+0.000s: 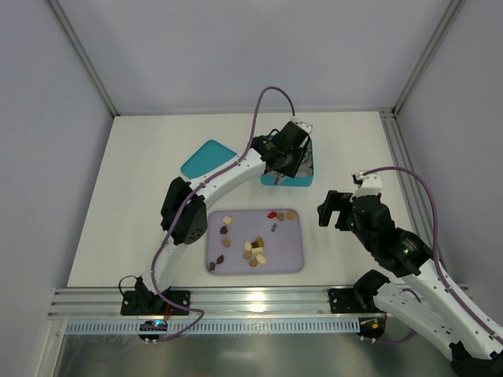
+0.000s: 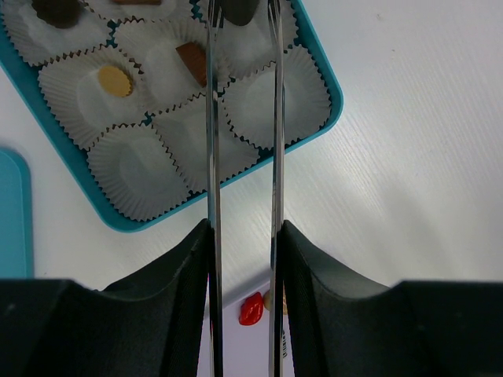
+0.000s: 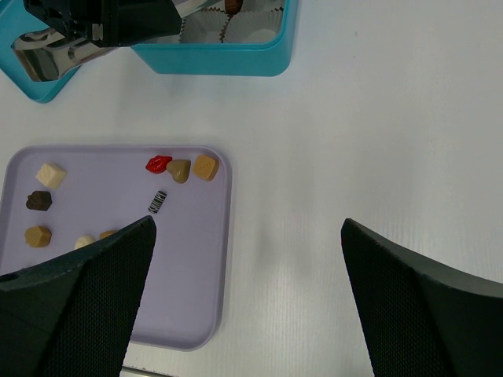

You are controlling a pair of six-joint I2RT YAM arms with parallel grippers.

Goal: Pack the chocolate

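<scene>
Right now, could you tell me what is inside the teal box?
White paper cups line the teal box. One holds a tan oval chocolate, one a brown piece, one a dark piece; several are empty. The left gripper's fingers hide part.

Chocolates [image 1: 253, 248] lie on the tray [image 1: 288, 253], the box [image 1: 292, 182] behind it, its lid [image 1: 206, 159] leftward.

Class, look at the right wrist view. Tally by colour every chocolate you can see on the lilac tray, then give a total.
red chocolate: 1
cream chocolate: 2
dark brown chocolate: 1
tan chocolate: 4, one partly hidden
striped chocolate: 1
Total: 9
</scene>
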